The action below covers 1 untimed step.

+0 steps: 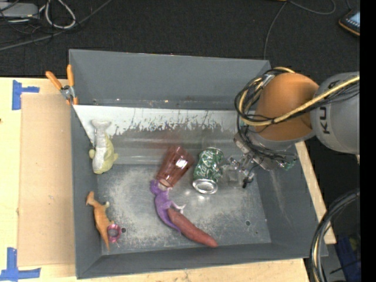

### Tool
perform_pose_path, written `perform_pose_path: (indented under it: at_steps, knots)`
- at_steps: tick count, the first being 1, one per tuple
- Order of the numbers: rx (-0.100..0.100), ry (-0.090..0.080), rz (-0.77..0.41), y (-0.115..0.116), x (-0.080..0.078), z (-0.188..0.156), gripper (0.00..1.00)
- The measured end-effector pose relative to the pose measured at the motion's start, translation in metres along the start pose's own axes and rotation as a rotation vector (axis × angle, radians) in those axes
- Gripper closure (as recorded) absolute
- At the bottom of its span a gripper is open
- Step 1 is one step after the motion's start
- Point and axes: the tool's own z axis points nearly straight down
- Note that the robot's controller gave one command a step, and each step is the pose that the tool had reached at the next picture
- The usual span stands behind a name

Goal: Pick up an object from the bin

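My gripper [239, 172] hangs low at the right side of the bin, under the orange cover, just right of a green patterned can [207, 168]. The can lies on its side with its open silver end toward the front. Left of the can lies a red translucent cup [173, 165], tipped over. In front of the cup sprawls a purple and red toy lizard [176, 216]. Nothing shows between the fingers.
A pale yellow-white fish toy [103, 149] leans in the back left corner. An orange toy animal [101, 217] with a small pink ring [113, 232] lies at the front left. The arm and its cables hang over the bin's right rim.
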Motion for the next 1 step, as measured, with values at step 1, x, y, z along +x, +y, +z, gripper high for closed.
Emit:
perform_pose_path:
  at_steps: [1]
  knots:
    - [0.000, 0.000, 0.001, 0.0003, 0.0000, -0.0127, 1.00]
